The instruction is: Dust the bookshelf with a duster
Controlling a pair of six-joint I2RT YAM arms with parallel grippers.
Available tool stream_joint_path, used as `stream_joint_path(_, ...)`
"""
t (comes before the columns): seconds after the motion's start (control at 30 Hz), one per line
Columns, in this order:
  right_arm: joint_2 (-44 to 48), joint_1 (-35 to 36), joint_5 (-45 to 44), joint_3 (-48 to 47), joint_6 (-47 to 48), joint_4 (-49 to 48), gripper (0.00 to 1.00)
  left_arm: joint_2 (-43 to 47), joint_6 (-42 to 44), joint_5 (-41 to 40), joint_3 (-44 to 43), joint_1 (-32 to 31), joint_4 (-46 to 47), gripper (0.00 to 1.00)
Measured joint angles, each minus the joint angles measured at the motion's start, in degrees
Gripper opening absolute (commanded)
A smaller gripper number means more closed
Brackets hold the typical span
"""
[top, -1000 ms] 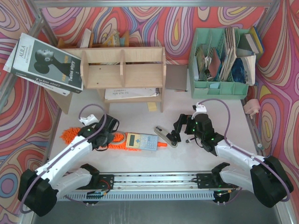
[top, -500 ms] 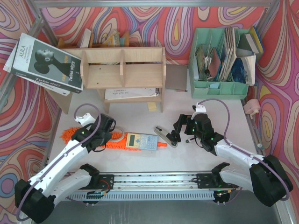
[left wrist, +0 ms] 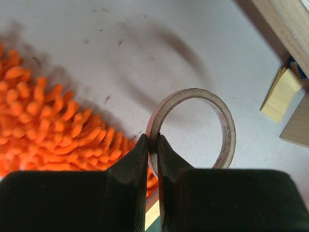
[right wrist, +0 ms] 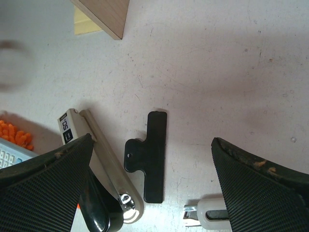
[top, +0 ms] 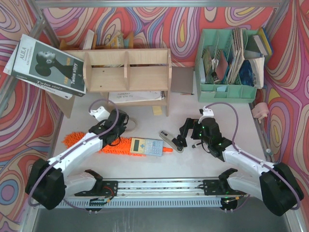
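The orange duster (top: 79, 141) lies flat on the table in front of the plywood bookshelf (top: 126, 70), and its fluffy head (left wrist: 43, 125) fills the left of the left wrist view. A grey calculator (top: 146, 146) lies across it, with the handle tip (top: 167, 149) poking out to the right. My left gripper (top: 123, 127) (left wrist: 153, 140) is shut on a ring of tape (left wrist: 227, 133), held just above the duster's far edge. My right gripper (top: 186, 137) (right wrist: 152, 140) hangs open over a black clip (right wrist: 149, 164), holding nothing.
A beige stapler (right wrist: 104, 154) and a small white clipper (right wrist: 207, 215) lie beside the clip. Yellow sticky notes (left wrist: 280, 94) sit by the shelf leg (right wrist: 104, 12). A mint-green file organiser (top: 227, 92) stands back right. A big book (top: 46, 65) leans at the left.
My left gripper has lifted the tape ring off the duster and carried it back and right, toward the bookshelf. The right arm has not moved.
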State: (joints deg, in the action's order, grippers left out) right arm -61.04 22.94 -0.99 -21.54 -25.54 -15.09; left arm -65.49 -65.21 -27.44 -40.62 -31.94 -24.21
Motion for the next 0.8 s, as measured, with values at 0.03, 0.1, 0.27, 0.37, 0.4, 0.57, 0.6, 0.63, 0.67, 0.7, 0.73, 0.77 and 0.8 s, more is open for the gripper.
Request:
stream_joint_path(0.03, 0.0, 0.0, 0.0, 0.0, 0.0, 0.0, 0.98, -1.0, 0.4, -0.1, 0.0, 0.0, 1.5, 0.19)
stream_joint_path(0.1, 0.1, 0.0, 0.0, 0.0, 0.0, 0.0, 0.98, -3.2, 1.2, -0.3, 0.0, 0.0, 4.4, 0.19)
stream_joint_path(0.27, 0.2, 0.0, 0.0, 0.0, 0.0, 0.0, 0.98, -8.2, 2.5, -0.7, 0.0, 0.0, 10.0, 0.2)
stream_joint_path(0.37, 0.3, 0.0, 0.0, -0.1, 0.0, 0.2, 0.98, -10.8, 2.9, -0.8, 0.0, 0.0, 12.3, 0.21)
stream_joint_path(0.4, 0.3, 0.0, 0.1, -0.2, 0.0, 0.4, 0.98, -11.6, 3.0, -0.9, 0.0, 0.0, 12.9, 0.22)
stream_joint_path(0.57, 0.9, 0.0, 1.4, -0.6, 0.0, 1.3, 0.97, -15.1, 3.8, -0.9, -0.1, 0.0, 15.4, 0.27)
stream_joint_path(0.6, 1.1, 0.0, 1.7, -0.8, 0.1, 1.6, 0.97, -15.5, 3.8, -0.9, -0.1, 0.0, 15.7, 0.28)
stream_joint_path(0.63, 1.3, 0.0, 2.1, -1.0, 0.1, 1.8, 0.97, -15.8, 4.0, -0.9, -0.1, 0.0, 16.0, 0.3)
stream_joint_path(0.67, 1.4, 0.1, 2.4, -1.4, 0.2, 2.0, 0.98, -16.0, 4.0, -0.9, -0.1, 0.0, 16.3, 0.32)
stream_joint_path(0.7, 1.5, 0.2, 2.7, -1.8, 0.3, 2.3, 0.98, -16.2, 4.1, -0.9, -0.1, 0.0, 16.6, 0.34)
stream_joint_path(0.73, 1.6, 0.4, 3.0, -2.2, 0.4, 2.5, 0.98, -16.2, 4.2, -0.9, -0.1, 0.0, 16.9, 0.38)
stream_joint_path(0.77, 1.7, 0.7, 3.3, -2.5, 0.6, 2.6, 0.98, -16.2, 4.4, -0.9, -0.1, 0.0, 17.0, 0.42)
stream_joint_path(0.8, 1.7, 1.0, 3.6, -2.8, 0.8, 2.7, 0.98, -16.2, 4.6, -0.8, -0.1, 0.0, 17.2, 0.44)
